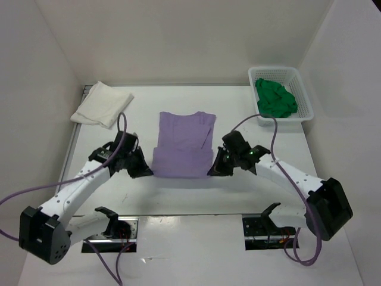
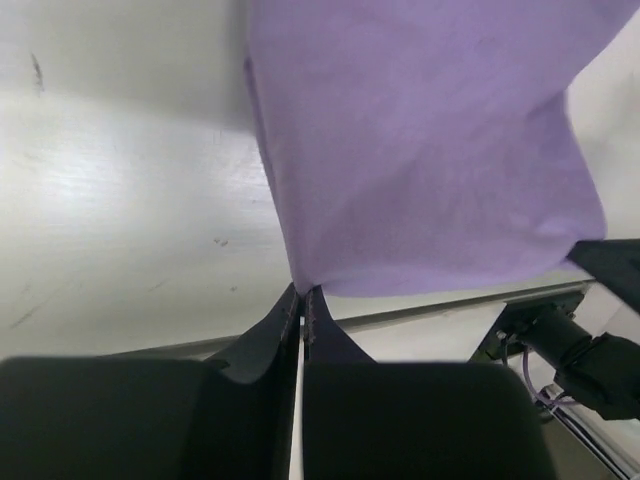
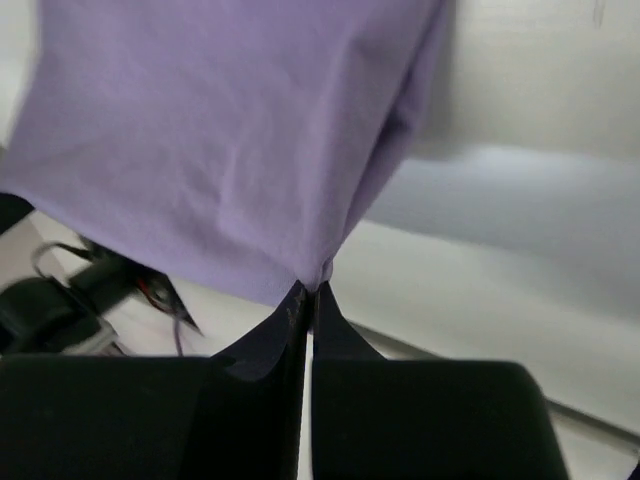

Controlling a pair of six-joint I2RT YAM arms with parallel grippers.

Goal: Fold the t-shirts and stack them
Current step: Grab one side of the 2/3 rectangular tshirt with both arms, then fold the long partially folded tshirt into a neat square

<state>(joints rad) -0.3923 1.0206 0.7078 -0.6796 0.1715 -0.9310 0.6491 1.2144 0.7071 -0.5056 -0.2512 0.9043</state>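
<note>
At table (image 1: 196, 202) centre, the lilac t-shirt (image 1: 184, 143) lies half-folded, its near corners pinched tight by the left gripper (image 1: 144, 171) and right gripper (image 1: 214, 170), both arms crooked inward and low. One of three looks done: the white t-shirt (image 1: 102, 104) sits folded at 10 o'clock, and the green t-shirt (image 1: 275, 98) lies crumpled in the basket (image 1: 305, 95) at 2 o'clock.

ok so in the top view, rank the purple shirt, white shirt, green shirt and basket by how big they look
1. purple shirt, half-folded
2. basket, nearly the same size, so that gap is unsure
3. white shirt, folded
4. green shirt, bunched inside the basket
</note>
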